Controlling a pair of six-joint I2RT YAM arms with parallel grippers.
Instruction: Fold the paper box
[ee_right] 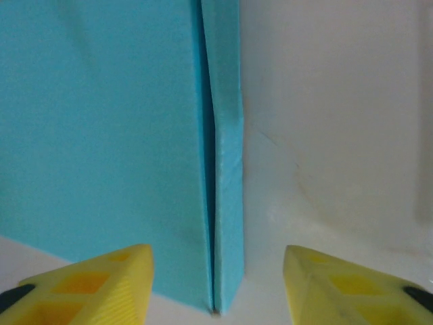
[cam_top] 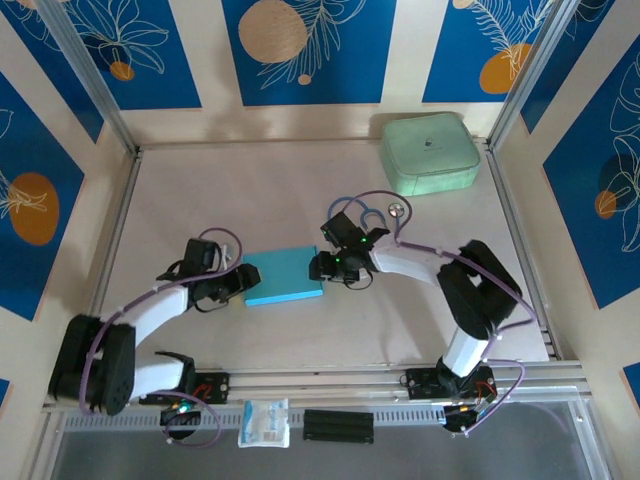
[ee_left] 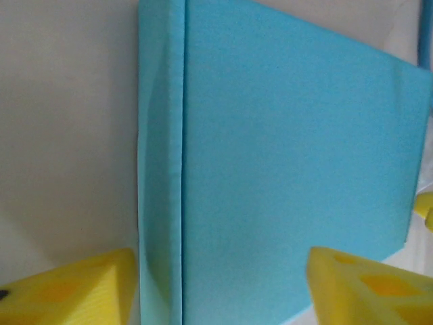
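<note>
left fingers and right fingers gape beside the paper box.

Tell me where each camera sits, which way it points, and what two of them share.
Top external: above and behind the arms, looking down on the table; both arms show, left gripper and right gripper flanking the paper box.
Left wrist: on the left arm, looking along its open yellow fingers at the paper box's blue face.
Right wrist: on the right arm, looking past its open yellow fingers at the paper box's edge and the table.
Shared: both wrist views see the paper box close up, from opposite ends.
</note>
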